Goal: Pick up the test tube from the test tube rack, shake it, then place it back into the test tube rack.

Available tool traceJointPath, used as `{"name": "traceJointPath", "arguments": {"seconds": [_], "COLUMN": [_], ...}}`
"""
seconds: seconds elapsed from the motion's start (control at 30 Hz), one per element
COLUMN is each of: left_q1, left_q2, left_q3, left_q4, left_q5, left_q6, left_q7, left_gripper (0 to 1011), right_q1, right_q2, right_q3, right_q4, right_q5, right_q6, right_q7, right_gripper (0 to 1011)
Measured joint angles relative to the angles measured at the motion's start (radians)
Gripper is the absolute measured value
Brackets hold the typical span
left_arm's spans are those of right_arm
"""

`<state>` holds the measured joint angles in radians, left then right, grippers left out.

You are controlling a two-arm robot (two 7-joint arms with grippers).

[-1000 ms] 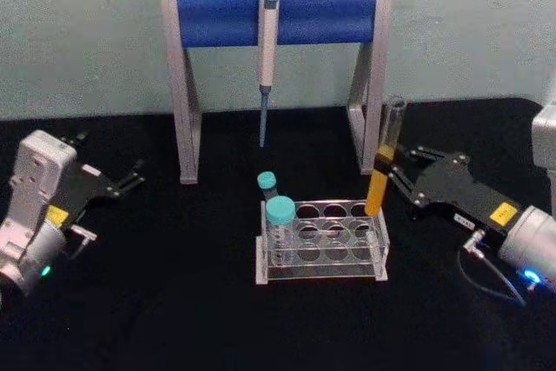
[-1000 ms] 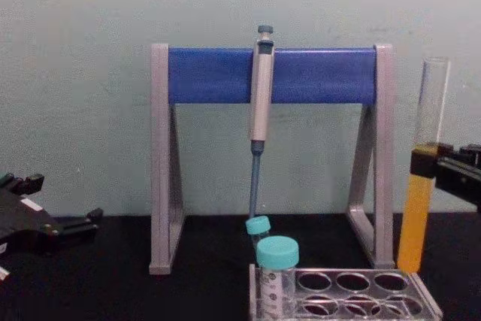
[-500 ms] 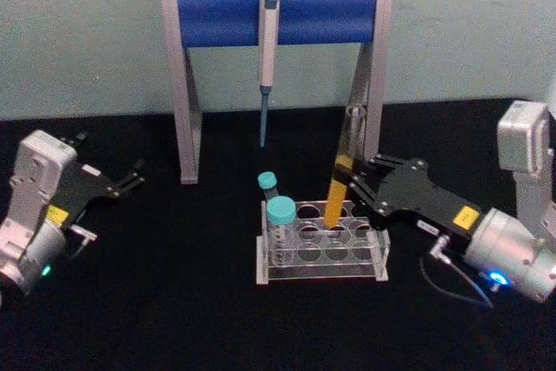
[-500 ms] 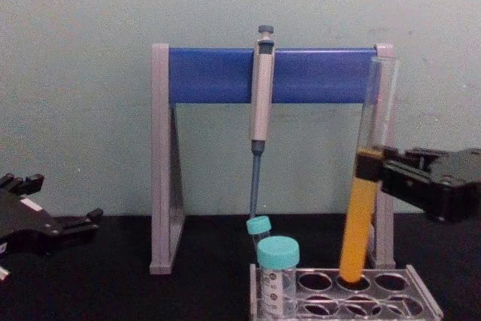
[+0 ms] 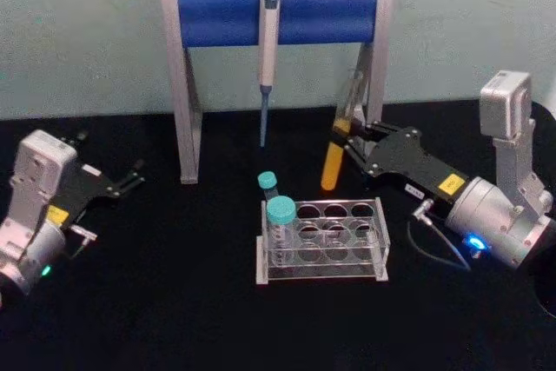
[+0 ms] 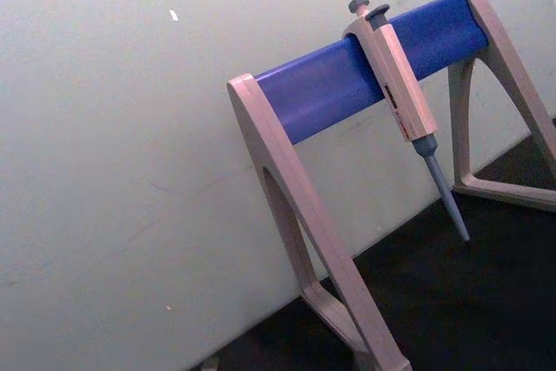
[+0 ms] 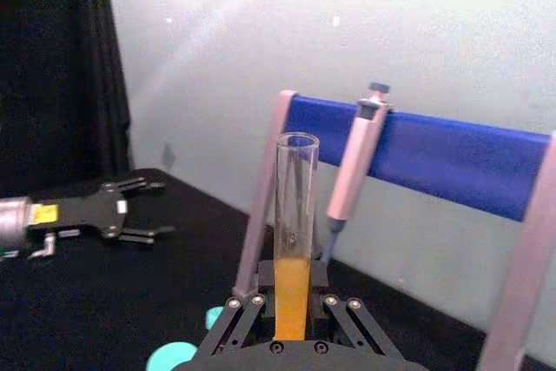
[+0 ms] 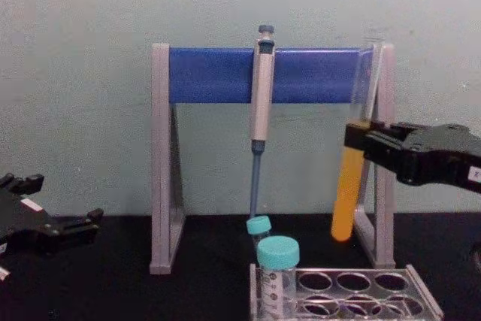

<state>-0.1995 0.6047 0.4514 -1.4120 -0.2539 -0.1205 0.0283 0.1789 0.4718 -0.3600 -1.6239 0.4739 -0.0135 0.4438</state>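
Test tube (image 5: 333, 162): held off the table, above and just behind the test tube rack (image 5: 326, 260). It is tilted, with its open mouth leaning toward the pipette stand's (image 5: 276, 16) right leg.
Contents: orange-yellow liquid fills the lower half; no cap.
Right gripper (image 5: 346, 135): fingers clamped on the tube at about the liquid line, seen plainly from the right wrist (image 7: 293, 301).
Left gripper (image 5: 111, 151): parked at the table's left, fingers spread, holding nothing.
Handling (judged): thin glass, so light, rigid, smooth and breakable. A firm squeeze risks cracking it and a slack one lets it slide.
Hold point (judged): the present mid-length grip suits it, with the mouth kept uppermost. An open top means hard shaking could spill.
Rack: clear plastic and probably light, so it could shift if the tube's tip catches a hole rim. Two teal-capped vials (image 5: 279, 212) stand at its left end.
Surface: flat matte black tabletop (image 5: 174, 301).
Room: pale green wall (image 8: 83, 73) close behind. The stand leg and the hanging pipette (image 8: 261, 88) are near the tube, so swing room looks tight.
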Motion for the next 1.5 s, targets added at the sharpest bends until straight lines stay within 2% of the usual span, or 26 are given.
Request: {"name": "traceJointPath", "arguments": {"seconds": [0.67, 0.87, 1.1, 1.3, 1.5], "left_q1": [0.000, 0.000, 0.000, 0.000, 0.000], "left_q2": [0.000, 0.000, 0.000, 0.000, 0.000], "left_q3": [0.000, 0.000, 0.000, 0.000, 0.000], "left_q4": [0.000, 0.000, 0.000, 0.000, 0.000], "left_q5": [0.000, 0.000, 0.000, 0.000, 0.000], "left_q6": [0.000, 0.000, 0.000, 0.000, 0.000], "left_q7": [0.000, 0.000, 0.000, 0.000, 0.000], "left_gripper": [1001, 1001, 1002, 1001, 1002], "right_q1": [-0.033, -0.068, -0.130, -0.150, -0.124], "right_q2": [0.013, 0.035, 0.079, 0.097, 0.088], "right_q3": [0.048, 0.072, 0.092, 0.081, 0.039], "right_q4": [-0.024, -0.056, -0.127, -0.162, -0.160], "right_q5": [-0.022, -0.022, -0.022, -0.021, -0.014], "right_q6": [0.011, 0.022, 0.056, 0.075, 0.091], "right_q7": [-0.031, -0.038, -0.037, -0.017, 0.011], "right_gripper": [220, 220, 220, 220, 220]}}
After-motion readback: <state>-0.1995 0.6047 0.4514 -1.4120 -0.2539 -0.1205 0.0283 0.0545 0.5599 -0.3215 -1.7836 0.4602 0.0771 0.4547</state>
